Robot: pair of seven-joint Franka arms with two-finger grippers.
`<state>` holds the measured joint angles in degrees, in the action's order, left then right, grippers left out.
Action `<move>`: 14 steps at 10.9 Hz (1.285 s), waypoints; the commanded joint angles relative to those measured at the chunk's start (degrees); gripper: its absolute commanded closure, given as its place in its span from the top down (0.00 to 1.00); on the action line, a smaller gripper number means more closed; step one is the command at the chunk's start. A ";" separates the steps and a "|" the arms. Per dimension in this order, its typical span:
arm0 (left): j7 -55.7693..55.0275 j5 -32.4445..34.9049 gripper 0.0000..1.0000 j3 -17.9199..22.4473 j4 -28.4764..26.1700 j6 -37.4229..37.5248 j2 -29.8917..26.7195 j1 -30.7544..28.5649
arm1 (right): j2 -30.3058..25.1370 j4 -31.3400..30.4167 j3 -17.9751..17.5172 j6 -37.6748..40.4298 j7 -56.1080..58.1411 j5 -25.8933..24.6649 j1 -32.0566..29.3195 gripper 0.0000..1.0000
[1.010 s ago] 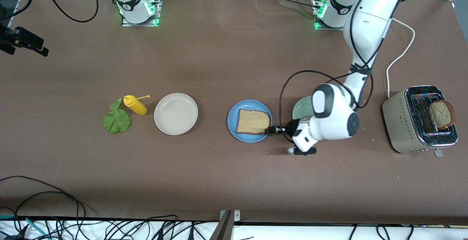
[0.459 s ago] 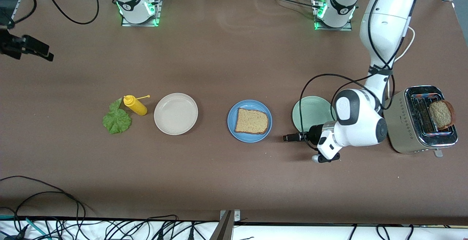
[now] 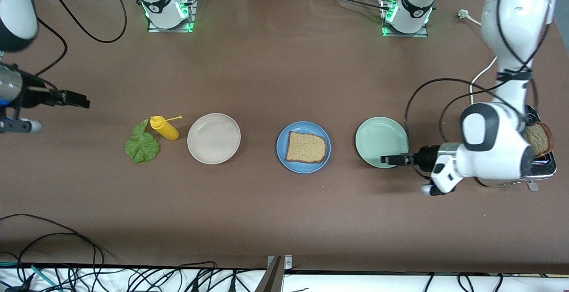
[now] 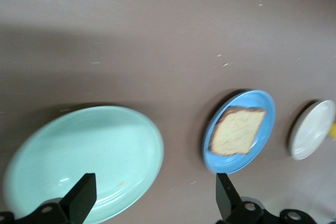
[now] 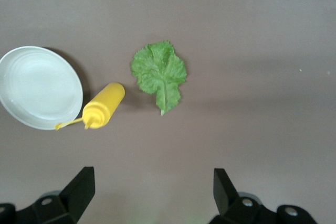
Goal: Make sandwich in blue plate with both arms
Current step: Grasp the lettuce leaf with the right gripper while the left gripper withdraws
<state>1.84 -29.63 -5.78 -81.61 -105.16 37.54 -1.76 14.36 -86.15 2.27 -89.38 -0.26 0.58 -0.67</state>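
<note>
One brown bread slice (image 3: 306,147) lies on the blue plate (image 3: 283,150) at the table's middle; both also show in the left wrist view, the slice (image 4: 237,130) on the plate (image 4: 261,106). A second slice (image 3: 537,138) stands in the toaster (image 3: 540,167) at the left arm's end. A green lettuce leaf (image 3: 142,145) lies flat on the table toward the right arm's end, also in the right wrist view (image 5: 159,73). My left gripper (image 3: 390,160) is open and empty over the pale green plate's rim (image 3: 369,125). My right gripper (image 3: 79,102) is open and empty, over bare table near the leaf.
A yellow squeeze bottle (image 3: 164,128) lies beside the leaf. A beige-white plate (image 3: 214,138) stands between the bottle and the blue plate. Cables run along the table's edge nearest the front camera.
My left gripper has let go of the bread slice on the blue plate and drawn back over the pale green plate. My right arm has come in toward the lettuce leaf.
</note>
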 commanded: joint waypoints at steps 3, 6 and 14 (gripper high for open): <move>-0.08 23.53 1.00 -4.33 -1.36 11.72 -13.17 -4.57 | 13.30 -0.85 -0.07 -11.83 0.61 -0.14 -0.30 1.00; -0.17 31.11 1.00 -4.07 -8.01 14.45 -23.53 -3.78 | 18.67 -3.67 -0.07 -17.06 0.52 -0.41 -0.21 1.00; -10.80 34.74 1.00 -0.55 -13.84 21.13 -40.09 1.76 | 25.36 -9.39 -0.07 -22.68 -0.36 -0.23 0.58 0.65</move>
<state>-6.77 3.93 -7.20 -92.55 -84.27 0.57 -0.70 38.71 -94.96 2.25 -111.11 -0.24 0.51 -0.30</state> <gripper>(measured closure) 0.000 0.053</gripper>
